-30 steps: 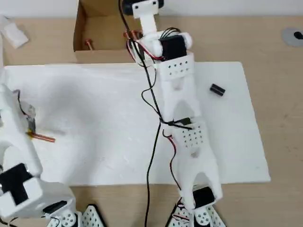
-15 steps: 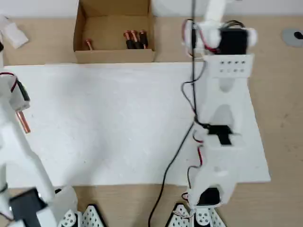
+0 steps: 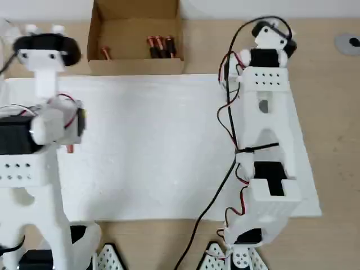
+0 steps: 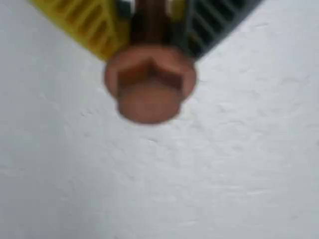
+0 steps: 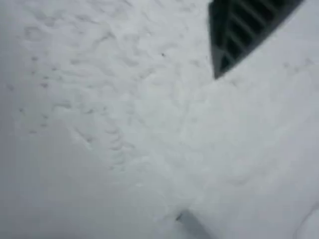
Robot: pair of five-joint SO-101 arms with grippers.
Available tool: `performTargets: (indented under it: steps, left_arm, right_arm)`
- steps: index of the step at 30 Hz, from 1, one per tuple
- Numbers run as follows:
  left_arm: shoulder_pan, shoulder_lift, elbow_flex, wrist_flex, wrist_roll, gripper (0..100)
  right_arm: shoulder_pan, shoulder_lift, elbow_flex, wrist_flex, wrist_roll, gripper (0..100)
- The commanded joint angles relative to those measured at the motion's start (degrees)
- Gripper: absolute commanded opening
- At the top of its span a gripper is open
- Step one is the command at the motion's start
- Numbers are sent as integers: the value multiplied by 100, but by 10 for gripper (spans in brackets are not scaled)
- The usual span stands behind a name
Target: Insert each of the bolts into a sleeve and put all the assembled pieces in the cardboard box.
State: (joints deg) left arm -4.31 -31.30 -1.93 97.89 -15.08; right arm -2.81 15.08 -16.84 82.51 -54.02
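Saw sleeved copper bolts (image 3: 160, 48) inside brown cardboard box (image 3: 135, 67), 12 o'clock. Saw left end effector (image 4: 152, 22) clamped on bare copper hex-head bolt (image 4: 149, 84), 9 o'clock; judged sleeving, boxing outstanding. Could not tell right end effector (image 5: 222, 64) state.

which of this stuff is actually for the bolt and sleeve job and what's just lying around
For the job: bolt in the left gripper; cardboard box; assembled pieces inside it.
Just lying about: grey disc on the table, off the foam mat.
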Motion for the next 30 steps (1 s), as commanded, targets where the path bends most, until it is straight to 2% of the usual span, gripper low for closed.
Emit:
performTargets:
  steps: [1,4,7,9,13,17,21,23,26,30]
  left_arm:
    - [246,-312,70,-123,-26,6]
    - [290,-497,141,-114,-26,5]
    - [290,-681,220,-97,-26,5]
    - [273,-796,316,-88,-18,5]
    - [281,-1033,659,-88,-18,5]
    - [273,-1253,993,-88,-18,5]
    - [255,-1402,1266,-88,193,4]
    - [255,-1429,1301,-88,352,4]
    - [273,-1429,1319,-88,422,4]
    - [246,-1429,1327,-88,422,4]
  right_arm:
    - [338,-400,426,-492,-571,461]
    - [576,-400,813,-905,-879,461]
    - [787,-400,1077,-1336,-870,461]
    - [848,-400,1156,-1600,-536,461]
    - [875,-198,1147,-2154,756,461]
    - [1138,198,1165,-2945,888,461]
    - [1147,558,1147,-3305,1125,461]
    - [1059,646,1147,-3305,1723,461]
    - [998,646,1112,-3112,3068,461]
    - [1033,567,488,-2163,4747,461]
